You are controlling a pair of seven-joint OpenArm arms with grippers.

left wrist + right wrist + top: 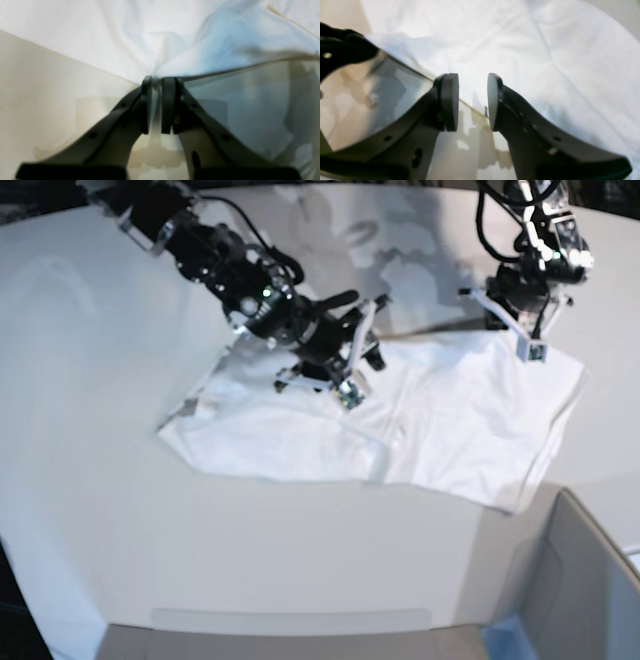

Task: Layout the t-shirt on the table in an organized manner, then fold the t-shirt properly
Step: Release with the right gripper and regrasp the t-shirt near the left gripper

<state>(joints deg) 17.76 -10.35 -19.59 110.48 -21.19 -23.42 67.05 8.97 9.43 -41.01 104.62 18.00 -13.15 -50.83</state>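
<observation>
The t-shirt (420,420) lies spread and wrinkled, plain white side up, on the white desk (90,510); the left hand (157,82) is clenched on a fold at its far edge; the right hand (473,100) hangs released above the cloth's middle, pads apart, grasping nothing.

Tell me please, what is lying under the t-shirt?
Under the t-shirt only the white table shows, bare around the cloth. The part below the shirt is covered, so anything there cannot be seen. The left gripper pinches the shirt's edge; the right gripper is open above it.
</observation>
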